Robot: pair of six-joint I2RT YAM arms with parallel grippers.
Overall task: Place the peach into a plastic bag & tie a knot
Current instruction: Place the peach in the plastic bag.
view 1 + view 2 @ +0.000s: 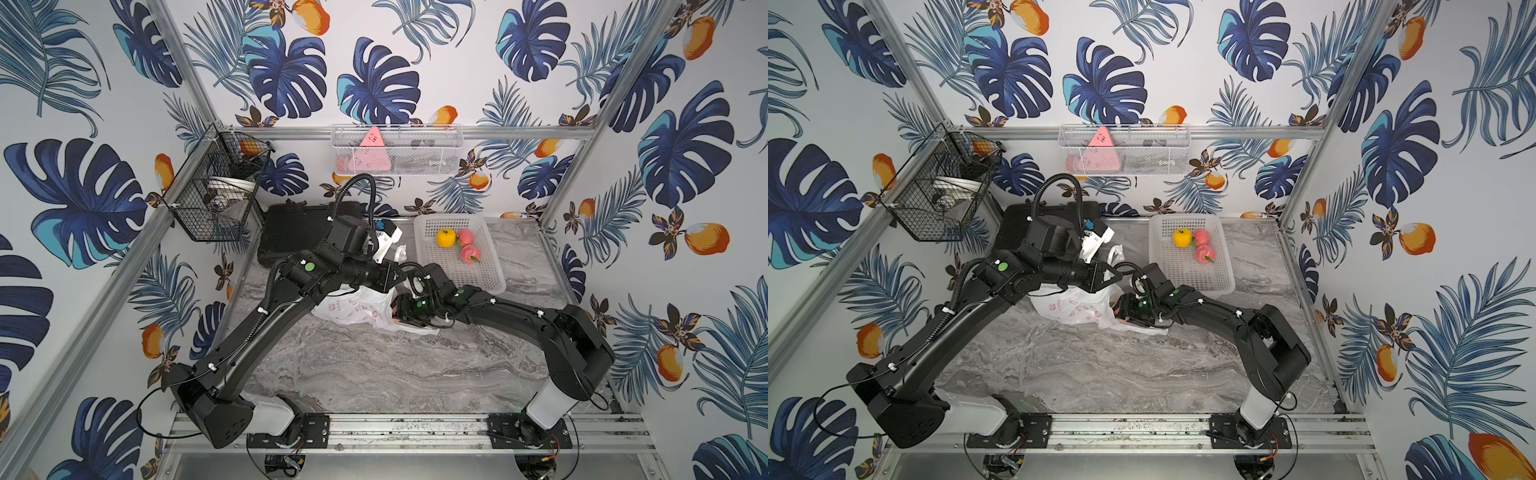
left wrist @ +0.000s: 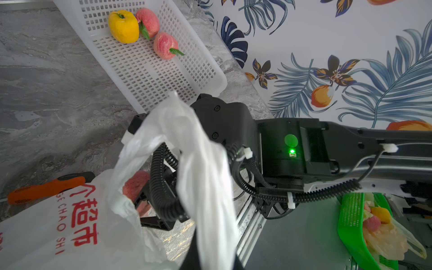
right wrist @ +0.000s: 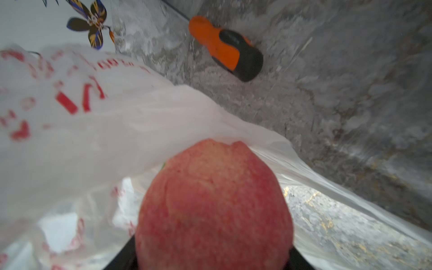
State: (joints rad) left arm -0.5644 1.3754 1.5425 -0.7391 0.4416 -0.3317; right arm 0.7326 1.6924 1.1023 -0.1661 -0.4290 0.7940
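Nearest the right wrist lens, the peach [image 3: 214,205] fills the lower frame, blurred. It hides most of the right arm's fingers [image 3: 125,258], of which only black slivers show on either side. They are spread to the fruit's width and pinch it. The peach's far end sits just under the upper film of the plastic bag [image 3: 93,140], at its mouth. Which end carries the stem cannot be told.

Top views, left to right:
- **10 o'clock:** a black wire basket [image 1: 208,203] hangs on the side wall, with a black case [image 1: 299,226] near it on the counter [image 1: 374,374].
- **Centre:** the bag lies with its long axis running from 9 to 3 o'clock and its mouth toward 3 o'clock. The left forearm crosses and covers the bag's 9 o'clock part.
- **Handle:** one handle rises to the left arm's fingers [image 1: 395,277], which are pressed together on it. In the left wrist view they are cut off at the frame edge and screened by the handle.
- **Mouth:** the peach is only a small pink patch in both top views, under the right wrist.
- **2 o'clock:** a white perforated basket [image 1: 492,284] holds a yellow fruit [image 1: 445,237] and two spare peaches [image 1: 469,253].

An orange-and-black tool handle [image 3: 224,49] lies on the counter beside the bag, seen only in the wrist views.
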